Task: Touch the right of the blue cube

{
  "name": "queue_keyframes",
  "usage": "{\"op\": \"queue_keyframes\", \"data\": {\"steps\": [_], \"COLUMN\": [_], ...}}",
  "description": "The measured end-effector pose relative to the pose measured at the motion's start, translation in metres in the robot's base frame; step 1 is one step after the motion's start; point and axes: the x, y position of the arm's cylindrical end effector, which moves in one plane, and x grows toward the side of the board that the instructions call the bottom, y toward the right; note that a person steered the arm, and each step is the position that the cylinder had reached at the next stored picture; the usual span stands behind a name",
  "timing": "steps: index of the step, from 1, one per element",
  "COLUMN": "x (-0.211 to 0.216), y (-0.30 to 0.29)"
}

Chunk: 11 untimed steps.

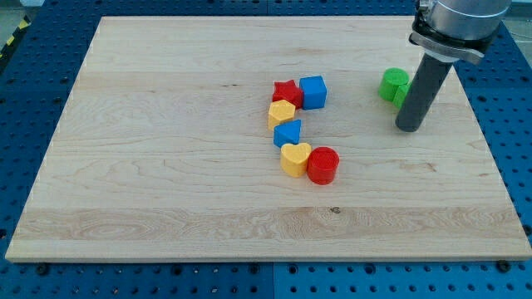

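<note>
camera view: a pale wooden board lies on a blue perforated table. the arm enters from the view's top right corner and ends in a straight dark rod; there is no pincer on it, so nothing opens, closes or holds anything. my tip stands on the board in its right part.

the blue cube sits near the middle of the board, slightly toward the view's top. it lies well apart from my tip, to the view's left of it and a little higher in the view. bare wood shows between the cube's right face and my tip, so the 2 are not touching.

a green block, shape hard to make out, sits just beside the rod on its left side, partly hidden by it; whether it touches the rod cannot be told.

the cube is the top right member of a cluster of 6 blocks. a red star touches its left side. below the star comes a yellow hexagon, then a 2nd blue block of unclear shape, then a yellow heart with a red cylinder touching it on the view's right.
</note>
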Motion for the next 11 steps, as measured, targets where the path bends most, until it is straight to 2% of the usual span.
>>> {"op": "queue_keyframes", "data": {"steps": [1,2,5,7,11], "x": [-0.005,-0.007,-0.011,-0.028,-0.031], "y": [-0.006,-0.04,-0.043,-0.043,-0.087]}}
